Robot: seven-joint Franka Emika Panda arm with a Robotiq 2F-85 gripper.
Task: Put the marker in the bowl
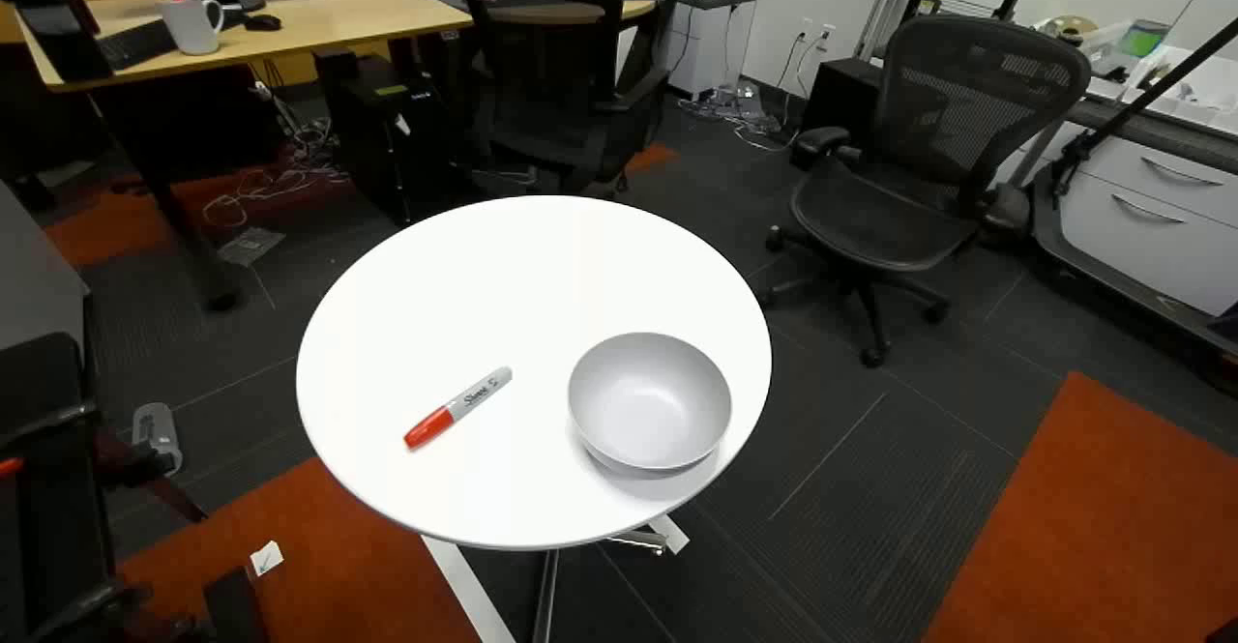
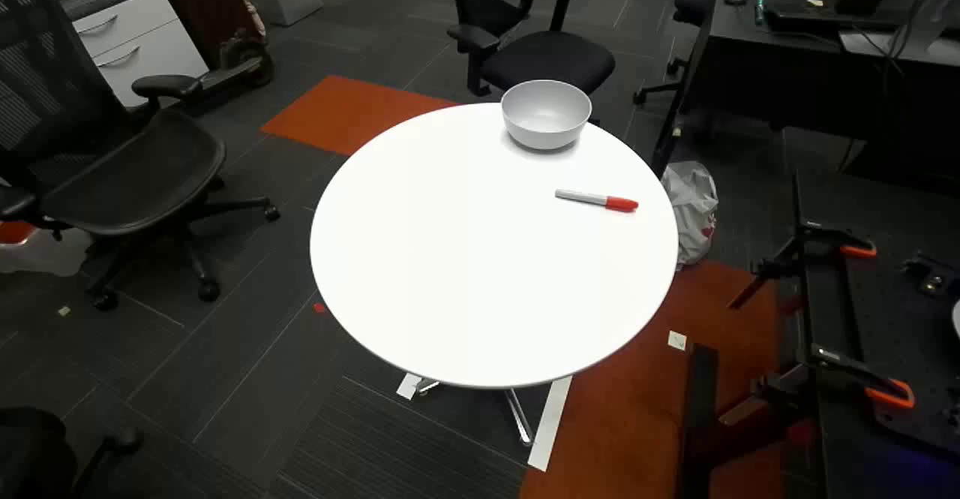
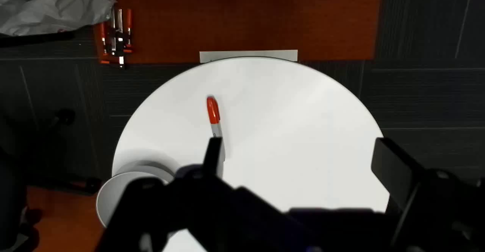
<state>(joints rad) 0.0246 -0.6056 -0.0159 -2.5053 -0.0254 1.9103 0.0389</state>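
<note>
Nothing is done yet, it seems: the marker [image 1: 457, 408] lies on the table [image 1: 522, 280], left of the bowl [image 1: 650, 403] and apart from it in an exterior view; the tool [image 3: 299, 153], jaws spread wide, holds nothing; grasp, carry and release all remain

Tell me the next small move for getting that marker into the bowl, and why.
Perhaps ease the open fingers sideways, toward the bowl, to centre them over the marker. In the wrist view the marker lies partly hidden behind one finger rather than midway between the two.
</note>
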